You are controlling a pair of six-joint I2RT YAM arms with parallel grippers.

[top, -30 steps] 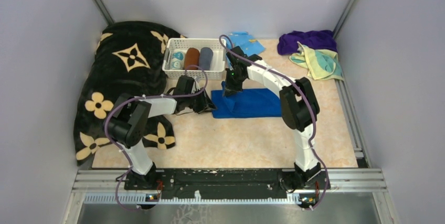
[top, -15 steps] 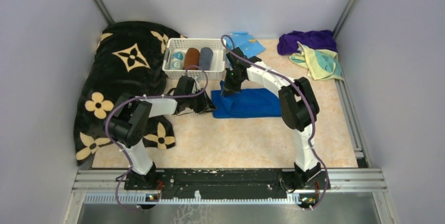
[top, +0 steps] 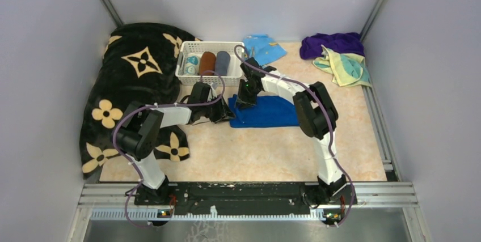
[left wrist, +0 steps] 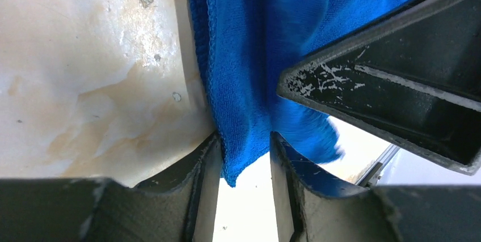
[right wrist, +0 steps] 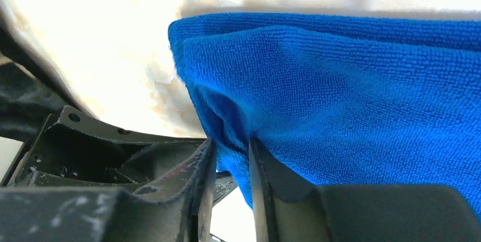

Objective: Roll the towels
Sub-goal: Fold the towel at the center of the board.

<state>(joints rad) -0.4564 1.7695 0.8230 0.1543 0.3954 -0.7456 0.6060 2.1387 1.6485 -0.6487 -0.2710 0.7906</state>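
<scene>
The royal blue towel lies folded mid-table. My left gripper is at its left near corner, and the left wrist view shows its jaws partly open around that corner of blue cloth. My right gripper is at the towel's left far corner, and the right wrist view shows its jaws slightly open around a fold of the blue cloth. The dark purple towel and the pale yellow towel with teal marks lie crumpled at the back right.
A white basket with rolled cloths stands just behind the grippers. A black blanket with tan flowers covers the left side. A light blue cloth lies behind the right arm. Walls close in on three sides.
My right gripper has shifted left and a little nearer with the towel's far-left corner, uncovering more of the light blue cloth. The left gripper has stayed put.
</scene>
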